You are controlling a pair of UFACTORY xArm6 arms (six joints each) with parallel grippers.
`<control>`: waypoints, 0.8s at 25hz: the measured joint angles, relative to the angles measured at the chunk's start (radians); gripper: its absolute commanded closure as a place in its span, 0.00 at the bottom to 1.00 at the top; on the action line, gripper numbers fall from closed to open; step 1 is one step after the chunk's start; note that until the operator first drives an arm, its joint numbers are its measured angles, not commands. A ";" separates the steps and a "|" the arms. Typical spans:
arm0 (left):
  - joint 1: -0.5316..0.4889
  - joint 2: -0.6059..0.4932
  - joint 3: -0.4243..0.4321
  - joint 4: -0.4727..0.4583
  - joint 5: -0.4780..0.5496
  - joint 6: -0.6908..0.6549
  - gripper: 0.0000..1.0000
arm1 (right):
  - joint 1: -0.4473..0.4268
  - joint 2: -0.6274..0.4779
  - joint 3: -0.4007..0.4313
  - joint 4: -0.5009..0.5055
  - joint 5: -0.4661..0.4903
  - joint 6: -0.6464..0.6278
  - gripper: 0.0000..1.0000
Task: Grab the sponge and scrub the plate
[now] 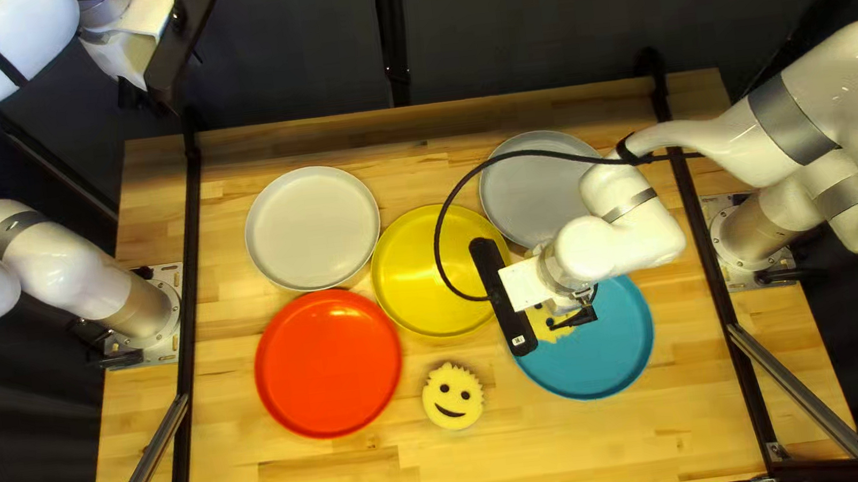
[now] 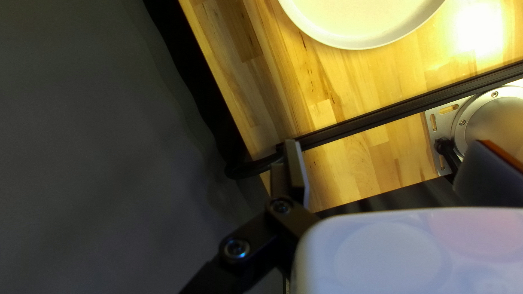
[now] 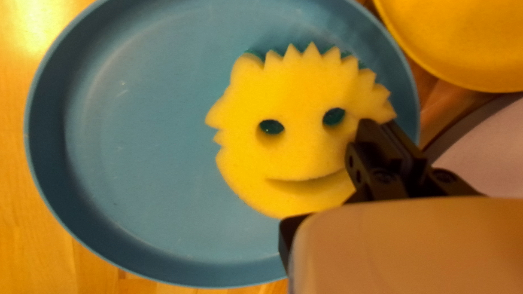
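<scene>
Smiley-face sponge [image 3: 296,155] over teal plate [image 3: 122,143]

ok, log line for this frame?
right hand: shut on sponge | sponge: over blue plate | second sponge: on table, untouched

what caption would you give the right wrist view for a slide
Right gripper shut on the edge of a yellow smiley sponge over the blue plate

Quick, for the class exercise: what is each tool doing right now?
Left tool: open, holding nothing.
Right tool: shut on the yellow sponge over the blue plate.
</scene>
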 measured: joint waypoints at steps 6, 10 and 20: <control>0.000 0.000 0.000 0.000 0.000 0.000 0.00 | 0.062 -0.036 0.042 0.002 0.011 0.019 1.00; 0.000 0.000 0.000 0.000 0.000 0.000 0.00 | 0.094 -0.093 0.103 0.001 0.012 0.041 1.00; 0.000 0.000 0.000 0.000 0.000 0.000 0.00 | 0.098 -0.247 0.256 -0.098 -0.061 0.155 1.00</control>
